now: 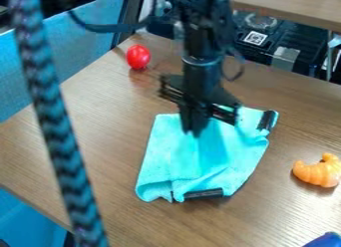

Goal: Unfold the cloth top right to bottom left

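Sliding of the whole workpiece was the principal risk: the brown wood-grain table [120, 141] looked smooth, and a pull toward the near left could have dragged everything along instead of turning a layer. The turquoise, soft-napped fabric cloth [180, 161] lay at the middle of the table, rumpled toward its far right and doubled at its near edge. Because of that doubling, two layers could have been lifted as one, leaving the fold in place. A shallow grip, caused by the flatness of the fabric, could have released partway through the stroke. The orange, crescent-shaped toy croissant [318, 171] stood to the right, well apart from the cloth, and presented little hazard on a path toward the near left. The narrow black strip at the far right corner [267, 120] and the narrow black strip at the near edge [204, 194] could have caught or creased the fabric, being apparently stiffer than it.

The black two-part robot claw [192, 132] pointed down over the far half of the cloth, left of the far right corner. Its lower end appeared to touch the fabric. It was not spread, but whether it was pressed together or pinching cloth could not be determined. From that position, a miss of the corner was possible.
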Motion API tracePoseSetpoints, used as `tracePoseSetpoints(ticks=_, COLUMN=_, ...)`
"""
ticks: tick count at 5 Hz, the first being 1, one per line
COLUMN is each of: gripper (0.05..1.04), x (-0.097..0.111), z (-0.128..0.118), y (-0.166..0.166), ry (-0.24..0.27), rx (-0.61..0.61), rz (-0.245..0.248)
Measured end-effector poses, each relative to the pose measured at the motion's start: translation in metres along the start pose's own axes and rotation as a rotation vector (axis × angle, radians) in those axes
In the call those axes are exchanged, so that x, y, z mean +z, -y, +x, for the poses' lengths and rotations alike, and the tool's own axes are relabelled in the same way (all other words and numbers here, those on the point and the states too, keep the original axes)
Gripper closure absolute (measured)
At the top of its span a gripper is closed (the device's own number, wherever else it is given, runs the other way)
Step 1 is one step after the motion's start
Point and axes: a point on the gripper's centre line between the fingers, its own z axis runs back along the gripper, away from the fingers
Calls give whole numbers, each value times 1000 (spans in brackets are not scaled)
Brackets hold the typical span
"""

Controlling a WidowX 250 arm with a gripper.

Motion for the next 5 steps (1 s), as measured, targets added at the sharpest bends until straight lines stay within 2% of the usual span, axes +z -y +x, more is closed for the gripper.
tracePoseSetpoints(ticks=2, gripper=1028, x=-2, z=-30, y=-63, ry=-36, rx=58, rz=4)
tracePoseSetpoints(ticks=4, gripper=1028, x=7, z=-54, y=-121, ry=-14, rx=77, rz=3)
tracePoseSetpoints(ticks=5, gripper=1028, x=17, z=-65, y=-140, ry=27, rx=66, rz=-8)
